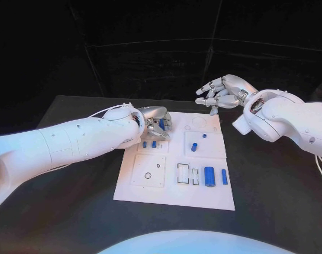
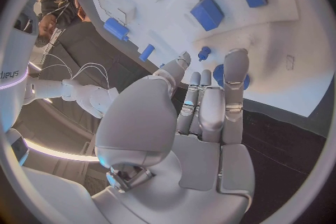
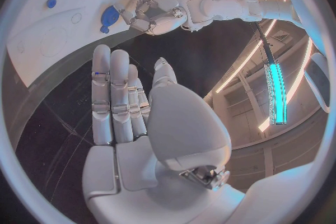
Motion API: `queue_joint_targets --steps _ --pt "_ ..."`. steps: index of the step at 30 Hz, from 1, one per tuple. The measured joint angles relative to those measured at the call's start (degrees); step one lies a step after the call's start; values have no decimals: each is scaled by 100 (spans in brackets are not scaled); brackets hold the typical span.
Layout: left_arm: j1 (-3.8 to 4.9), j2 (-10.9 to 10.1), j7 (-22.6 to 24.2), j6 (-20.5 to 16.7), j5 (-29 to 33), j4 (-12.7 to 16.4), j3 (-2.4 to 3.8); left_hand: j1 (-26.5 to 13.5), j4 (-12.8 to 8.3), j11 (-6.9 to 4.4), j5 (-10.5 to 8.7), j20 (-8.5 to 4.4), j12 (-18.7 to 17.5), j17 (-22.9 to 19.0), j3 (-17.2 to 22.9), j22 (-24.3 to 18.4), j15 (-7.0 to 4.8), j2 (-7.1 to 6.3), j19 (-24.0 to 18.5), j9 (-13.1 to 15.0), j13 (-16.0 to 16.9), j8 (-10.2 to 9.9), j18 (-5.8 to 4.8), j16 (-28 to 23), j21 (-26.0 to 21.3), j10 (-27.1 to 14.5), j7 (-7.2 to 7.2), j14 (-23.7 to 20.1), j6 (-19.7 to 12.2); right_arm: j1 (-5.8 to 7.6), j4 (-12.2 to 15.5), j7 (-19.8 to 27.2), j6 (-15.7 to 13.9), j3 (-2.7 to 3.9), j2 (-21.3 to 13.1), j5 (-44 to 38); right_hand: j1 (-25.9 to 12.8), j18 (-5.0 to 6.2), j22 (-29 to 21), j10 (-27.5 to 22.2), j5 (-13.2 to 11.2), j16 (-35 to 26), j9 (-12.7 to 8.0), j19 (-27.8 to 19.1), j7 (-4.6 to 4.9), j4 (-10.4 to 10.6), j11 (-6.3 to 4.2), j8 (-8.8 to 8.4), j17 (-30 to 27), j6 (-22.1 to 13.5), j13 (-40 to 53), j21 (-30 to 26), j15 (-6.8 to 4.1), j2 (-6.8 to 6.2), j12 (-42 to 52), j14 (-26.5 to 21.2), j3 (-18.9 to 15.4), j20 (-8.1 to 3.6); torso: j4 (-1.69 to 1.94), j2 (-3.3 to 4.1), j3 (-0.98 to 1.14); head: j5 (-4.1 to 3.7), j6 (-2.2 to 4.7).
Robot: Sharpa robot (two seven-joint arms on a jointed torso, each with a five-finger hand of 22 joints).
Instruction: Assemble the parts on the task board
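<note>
Several blue parts [image 1: 209, 175] lie loose near the front right of the white task board [image 1: 174, 198], so I think most of the job is left. One small part [image 1: 194, 147] stands in the middle. Farther back, the left hand [image 1: 156, 123] is over the board's far left corner, fingers on a round blue disc [image 2: 223, 75]. I cannot tell if it holds it. The right hand [image 1: 220, 92] hangs wide past the far edge, holding nothing.

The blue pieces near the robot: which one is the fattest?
The fat blue cylinder lying near the board's front edge. The blue piece beside it is much thinner.
</note>
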Motion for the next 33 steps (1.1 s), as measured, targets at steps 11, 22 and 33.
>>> queue_joint_targets --steps 11,22,33 --pt "-17 201 -141 98 -206 -211 -6 56 -109 -37 0 -27 -88 274 160 722 -18 56 247 -70 -179 -94 -163 299 691 185 -42 142 264 0 -4 -1 0 0 20 -2 0 0 1 0 0 0 0 0 -19 0 0 0 7 -20 -4 0 0 0 0 0 0 0 6 -2 1 -1 -15" --pt "-30 240 -263 325 -300 -259 -7 36 -107 -50 0 -33 -135 256 237 1030 -52 86 294 -107 -265 -157 -182 326 974 336 -72 175 377 0 -10 -1 4 0 25 -3 0 0 -4 0 0 0 0 0 -19 0 0 0 6 -19 -4 0 0 0 0 0 0 0 15 -5 2 -14 -37" --pt "-25 270 -333 483 -330 -312 1 13 -115 -70 0 -52 -156 219 308 1104 -60 109 312 -130 -307 -199 -182 348 1017 459 -62 183 449 0 -16 0 9 0 39 -4 0 -1 -3 0 33 0 0 20 -19 0 0 0 11 -19 -3 0 0 0 0 0 0 21 16 -7 0 -14 -42"
